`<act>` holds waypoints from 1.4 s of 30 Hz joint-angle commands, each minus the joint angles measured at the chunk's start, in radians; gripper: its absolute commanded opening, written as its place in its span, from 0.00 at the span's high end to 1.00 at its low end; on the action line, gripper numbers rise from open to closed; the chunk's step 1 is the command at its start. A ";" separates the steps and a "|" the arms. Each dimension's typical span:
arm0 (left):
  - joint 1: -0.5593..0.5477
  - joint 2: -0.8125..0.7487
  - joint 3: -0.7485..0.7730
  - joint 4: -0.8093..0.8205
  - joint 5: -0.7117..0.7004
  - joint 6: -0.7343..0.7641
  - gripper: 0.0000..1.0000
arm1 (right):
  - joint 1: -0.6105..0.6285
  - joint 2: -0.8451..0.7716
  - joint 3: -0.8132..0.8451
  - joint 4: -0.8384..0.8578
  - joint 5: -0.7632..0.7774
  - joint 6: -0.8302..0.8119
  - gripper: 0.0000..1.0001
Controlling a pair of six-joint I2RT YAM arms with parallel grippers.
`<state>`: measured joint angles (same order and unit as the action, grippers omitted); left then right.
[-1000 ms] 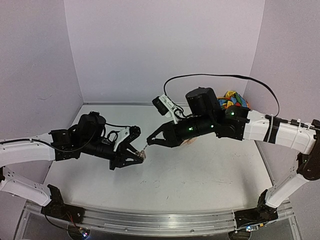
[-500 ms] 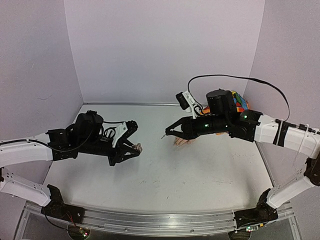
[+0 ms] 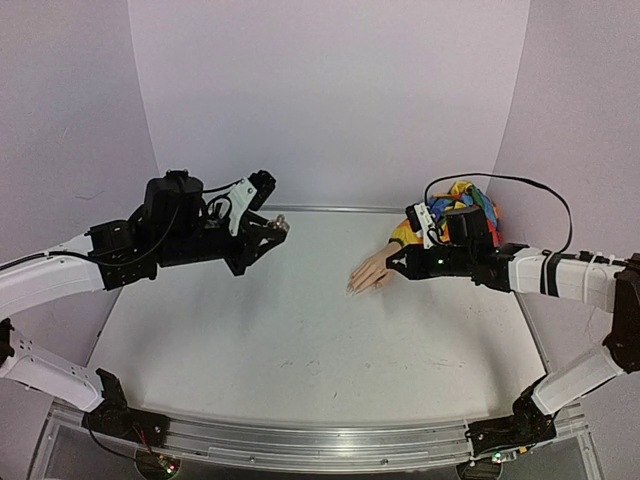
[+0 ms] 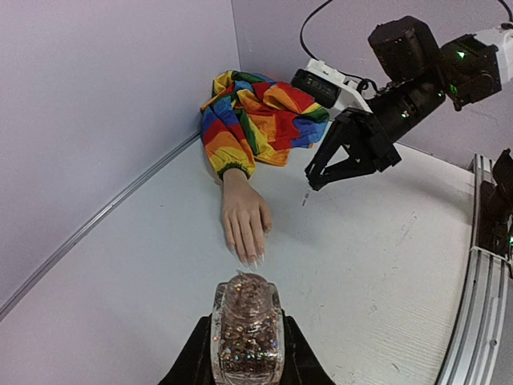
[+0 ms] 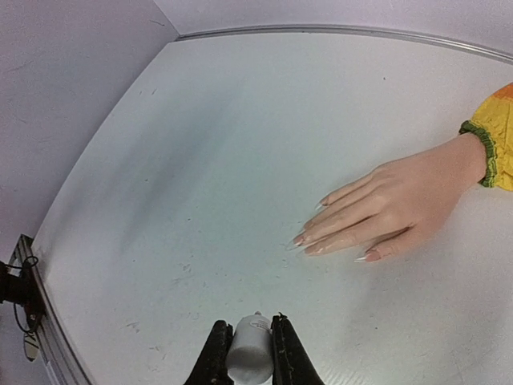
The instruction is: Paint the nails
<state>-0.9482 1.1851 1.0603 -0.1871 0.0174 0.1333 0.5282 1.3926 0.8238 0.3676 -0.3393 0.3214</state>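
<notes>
The right gripper [image 5: 248, 329] has its fingers pinched tight on a white cap [image 5: 250, 357], probably the brush handle, held low for stroking. Ahead and to their right, apart from them, the nails [image 5: 303, 239] of the mannequin hand [image 5: 393, 204] lie flat on the table [image 5: 240, 120]. Well opposite, the left gripper [image 4: 247, 329] clamps a glittery bottle [image 4: 247, 305], its neck clear, likely for dipping.

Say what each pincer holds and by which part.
The left pincer holds the bottle by its sides; the right pincer, the cap by its sides.
</notes>
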 commanded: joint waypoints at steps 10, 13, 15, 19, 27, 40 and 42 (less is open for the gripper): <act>0.135 0.046 0.003 0.181 0.017 0.025 1.00 | 0.003 0.144 -0.029 0.158 0.225 -0.152 1.00; 0.169 0.045 -0.014 0.225 0.050 0.019 1.00 | 0.004 0.186 -0.036 0.183 0.264 -0.151 1.00; 0.177 0.044 -0.015 0.227 0.055 0.026 1.00 | 0.003 0.205 -0.035 0.193 0.273 -0.142 1.00; 0.180 0.037 -0.027 0.228 0.046 0.058 1.00 | 0.003 0.242 -0.043 0.237 0.258 -0.140 1.00; 0.180 0.065 -0.021 0.230 0.058 0.057 1.00 | 0.003 0.273 -0.047 0.293 0.280 -0.151 1.00; 0.180 0.076 -0.020 0.230 0.061 0.048 1.00 | 0.003 0.341 -0.039 0.359 0.301 -0.139 1.00; 0.181 0.080 -0.020 0.231 0.058 0.049 1.00 | 0.003 0.351 -0.040 0.372 0.293 -0.136 1.00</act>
<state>-0.7712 1.2633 1.0313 -0.0238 0.0605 0.1833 0.5285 1.7279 0.7746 0.6807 -0.0586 0.1871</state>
